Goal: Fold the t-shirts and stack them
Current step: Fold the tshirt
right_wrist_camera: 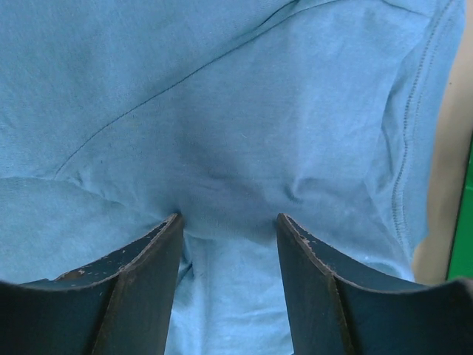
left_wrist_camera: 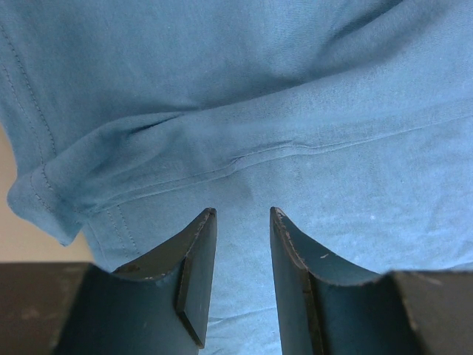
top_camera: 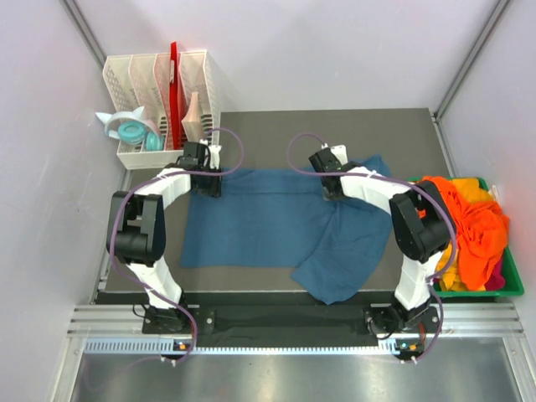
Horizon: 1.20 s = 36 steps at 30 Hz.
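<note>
1. My left pincer (left_wrist_camera: pixel 242 211): I am holding it part open with a narrow gap between the jaws. The tips are pointing down onto the teal-blue t-shirt (top_camera: pixel 260 222) at its far left corner. The cloth is lying flat in the gap and nothing is being gripped.
2. Teal-blue t-shirt: it is lying spread across the middle of the table (top_camera: pixel 335 130). Its right part is lying folded over and reaching toward the near edge.
3. My right pincer (right_wrist_camera: pixel 229 216): I am holding it wider open than the left. The tips are pressing on the same shirt near its far right corner. The cloth is puckering around them but is not being clamped.
4. Orange t-shirts (top_camera: pixel 473 230): these are lying heaped in the green bin (top_camera: pixel 515 289) at the table's right edge, with yellow and magenta fabric showing, apart from both pincers.
5. Surface and room: the dark grey table is carrying a white slotted rack (top_camera: pixel 151 84) at its far left corner. Teal tape rolls (top_camera: pixel 132 131) are sitting in the front of the rack. Pale walls (top_camera: pixel 335 50) are enclosing the table on three sides.
</note>
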{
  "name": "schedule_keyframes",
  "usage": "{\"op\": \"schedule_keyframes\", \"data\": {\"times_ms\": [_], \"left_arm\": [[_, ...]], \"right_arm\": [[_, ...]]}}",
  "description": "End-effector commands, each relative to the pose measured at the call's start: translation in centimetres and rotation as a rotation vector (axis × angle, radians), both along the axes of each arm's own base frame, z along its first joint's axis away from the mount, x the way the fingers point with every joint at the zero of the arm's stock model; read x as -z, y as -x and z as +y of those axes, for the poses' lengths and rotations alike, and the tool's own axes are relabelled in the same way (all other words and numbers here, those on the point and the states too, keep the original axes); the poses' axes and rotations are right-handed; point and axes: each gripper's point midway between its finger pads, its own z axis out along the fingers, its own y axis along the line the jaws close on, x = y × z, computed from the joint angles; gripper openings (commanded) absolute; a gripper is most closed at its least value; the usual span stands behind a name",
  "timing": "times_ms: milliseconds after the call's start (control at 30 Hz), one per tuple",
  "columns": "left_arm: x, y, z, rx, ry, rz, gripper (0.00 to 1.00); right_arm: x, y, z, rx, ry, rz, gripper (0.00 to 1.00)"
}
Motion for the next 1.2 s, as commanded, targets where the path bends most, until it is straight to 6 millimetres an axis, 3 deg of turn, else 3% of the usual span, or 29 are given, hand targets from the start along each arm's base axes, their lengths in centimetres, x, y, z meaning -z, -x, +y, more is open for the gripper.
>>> {"op": "schedule_keyframes", "data": {"times_ms": [0,133,233,267,300,633,900,1167], "left_arm": [[0.4,-0.3,-0.3,0.018,0.003,-0.007,0.4],[0.6,-0.3,-0.2,0.018,-0.001,-0.003,0.4],[0.7,-0.2,-0.2,0.016,-0.004,-0.001,0.4],[0.8,-0.2,-0.2,0.016,-0.004,0.001,0.4],[0.7,-0.3,-0.1,0.015,-0.007,-0.001,0.4],[1.2,-0.9,0.1,-0.008,-0.023,0.003,0.4],[0.6,-3.1,1.6,-0.09,-0.085,-0.047,0.4],[0.7,-3.4,0.9,-0.067,-0.06,-0.025,0.41]], "right_arm": [[0.5,-1.2,0.1,0.003,-0.015,-0.012,0.52],[0.8,-1.5,-0.7,0.028,-0.007,0.0,0.39],[0.8,-1.7,-1.2,0.042,0.002,-0.004,0.22],[0.5,-1.8,-1.3,0.044,0.005,-0.014,0.06],[0.2,-2.0,-1.4,0.049,0.004,-0.025,0.0],[-5.5,-4.0,-1.0,0.05,-0.014,-0.151,0.0],[-5.2,-3.9,-0.8,0.036,-0.019,-0.131,0.02],[-3.9,-3.4,-0.7,0.026,-0.017,-0.099,0.21]]}}
